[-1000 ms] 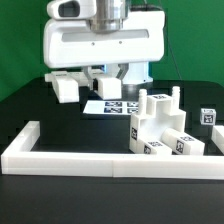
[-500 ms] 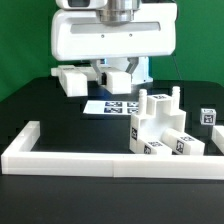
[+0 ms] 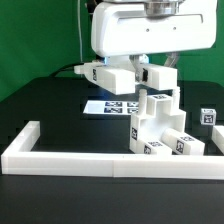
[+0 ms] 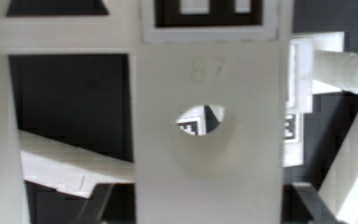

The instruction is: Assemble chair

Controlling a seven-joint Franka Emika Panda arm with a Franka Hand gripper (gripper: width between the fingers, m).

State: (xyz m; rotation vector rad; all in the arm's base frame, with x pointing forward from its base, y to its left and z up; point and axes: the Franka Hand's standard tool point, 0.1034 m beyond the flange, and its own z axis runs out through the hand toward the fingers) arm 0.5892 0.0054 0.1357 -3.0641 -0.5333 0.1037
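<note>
The chair [image 3: 160, 128], part built, stands upright on the table [image 3: 40, 100] against the wall [image 3: 70, 158], toward the exterior view's right, with its posts pointing up. One loose panel [image 3: 108, 75] of it hangs in the air just above, lying level, its long axis running from the back of the exterior view toward the front. The arm [image 3: 150, 30] reaches straight down, its gripper [image 3: 140, 67] pinched tight on the panel's right side; the wrist view shows the panel close up, with a round hole [image 4: 201, 120] and a tag [image 4: 208, 12].
</note>
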